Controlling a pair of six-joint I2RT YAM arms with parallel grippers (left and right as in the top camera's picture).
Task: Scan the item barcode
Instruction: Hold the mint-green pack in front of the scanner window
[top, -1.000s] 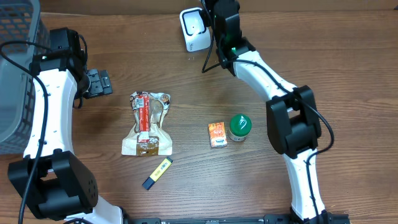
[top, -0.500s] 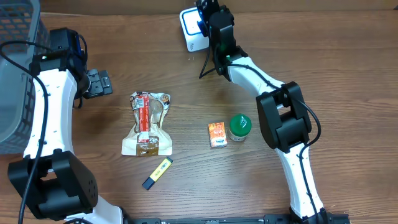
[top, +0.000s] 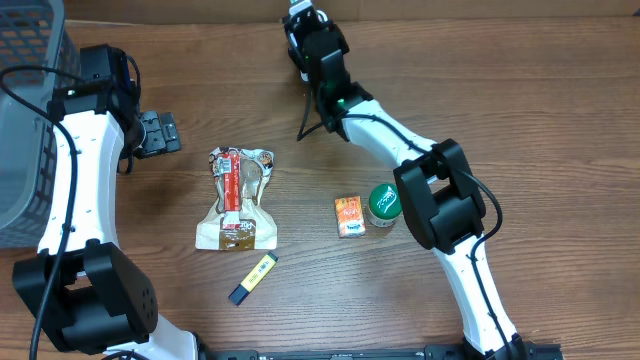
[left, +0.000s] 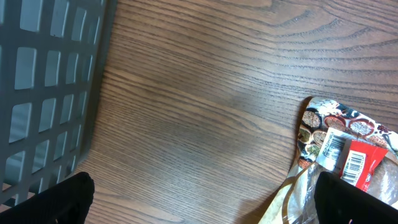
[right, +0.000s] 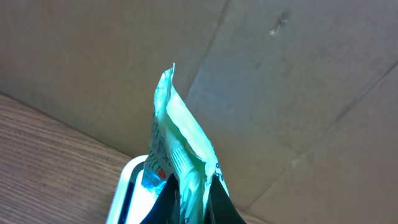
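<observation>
Right tool (right: 191, 200): closed on a green packet (right: 180, 149); the dark fingers (right: 219, 200) pinch its lower part, and its sealed edge stands upward.
Packet, position: the task's item is off the surface, at the far edge, in front of the cardboard wall (right: 298, 74); it is directly over the white scanner (right: 127, 186) in the wrist view; contact between the two cannot be told.
Scanner: only a white rim with a blue patch shows below the packet; from overhead the right arm covers nearly all of it.
Left tool (top: 158, 133): jaws fully apart, gripping nothing; it hangs over bare surface (left: 205, 112) between the basket and the snack bag.
Basket (top: 25, 110): grey, slatted walls, at the left edge of the surface; cut off by the frame; its contents cannot be told.
Snack bag (top: 238, 198): lies flat near the middle, barcode labels facing up; sealed as far as can be seen.
Box (top: 349, 215): small, orange, closed; lies just beside the jar.
Jar (top: 385, 203): upright, green lid on; contents hidden.
Marker (top: 252, 278): yellow with a dark blue end; lies at a slant on the near side of the snack bag, apart from it.
</observation>
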